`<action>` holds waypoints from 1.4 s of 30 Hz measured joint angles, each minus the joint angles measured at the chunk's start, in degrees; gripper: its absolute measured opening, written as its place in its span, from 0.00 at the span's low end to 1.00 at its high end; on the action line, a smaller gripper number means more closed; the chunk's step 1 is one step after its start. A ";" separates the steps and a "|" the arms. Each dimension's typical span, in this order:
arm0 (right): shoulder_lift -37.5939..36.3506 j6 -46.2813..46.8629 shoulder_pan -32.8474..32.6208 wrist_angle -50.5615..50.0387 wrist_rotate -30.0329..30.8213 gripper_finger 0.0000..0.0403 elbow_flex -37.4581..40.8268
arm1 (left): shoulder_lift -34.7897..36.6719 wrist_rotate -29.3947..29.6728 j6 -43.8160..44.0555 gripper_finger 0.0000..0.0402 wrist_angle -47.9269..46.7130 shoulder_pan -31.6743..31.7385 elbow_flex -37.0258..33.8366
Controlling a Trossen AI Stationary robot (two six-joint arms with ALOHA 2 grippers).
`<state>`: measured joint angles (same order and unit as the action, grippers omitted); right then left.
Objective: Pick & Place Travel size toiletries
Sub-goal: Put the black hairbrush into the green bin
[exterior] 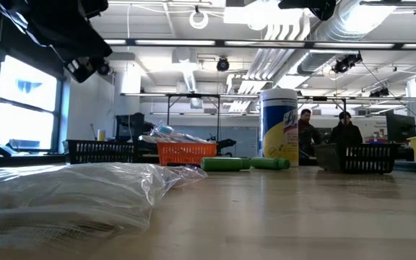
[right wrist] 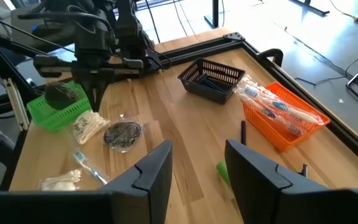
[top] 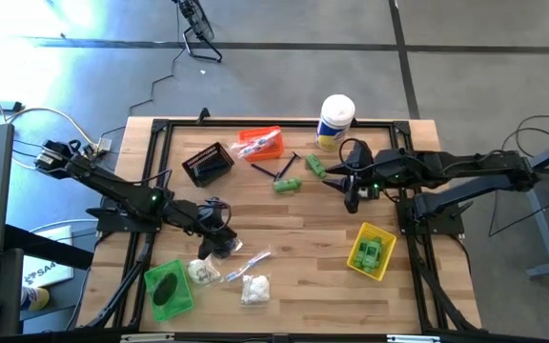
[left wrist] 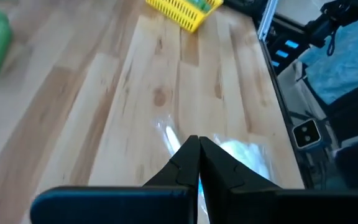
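Left gripper [top: 219,250] fingers pinched together, nothing held, above dark bundle [right wrist: 122,133] nr table front-left, by green bin [top: 169,289]. Right gripper [right wrist: 199,168] open, empty, over green bottle [top: 315,167] nr back-right. Tip: open left wide, drop straight, straddle bundle, avoid wrapped toothbrush [right wrist: 91,168].

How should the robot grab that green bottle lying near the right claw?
Across its narrow middle, from straight above. The green bottle lies flat on the table, so its rounded sides face outward for the open right gripper to close on. Judged from the high view only.
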<state>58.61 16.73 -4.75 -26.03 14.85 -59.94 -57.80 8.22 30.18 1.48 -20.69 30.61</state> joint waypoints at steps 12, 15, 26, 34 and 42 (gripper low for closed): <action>0.00 0.00 0.00 0.08 0.22 0.35 0.00 | 0.00 -1.70 8.06 0.01 -5.10 0.04 0.00; 0.00 0.00 0.00 0.08 0.22 0.35 0.00 | -0.01 -1.70 8.06 0.01 -5.07 0.04 0.00; -0.02 0.10 0.00 0.10 0.22 0.35 0.00 | -0.02 -1.78 8.01 0.11 -6.21 0.07 0.02; -0.02 0.13 0.00 0.10 0.20 0.35 0.00 | -0.04 -1.68 12.23 0.42 -9.85 0.07 0.02; -0.02 0.09 0.00 0.10 0.20 0.35 0.00 | -0.04 -1.65 12.26 0.61 -9.99 0.07 0.02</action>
<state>58.59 16.82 -4.75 -25.93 15.05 -59.94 -57.84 6.57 42.44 -8.51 -20.62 30.63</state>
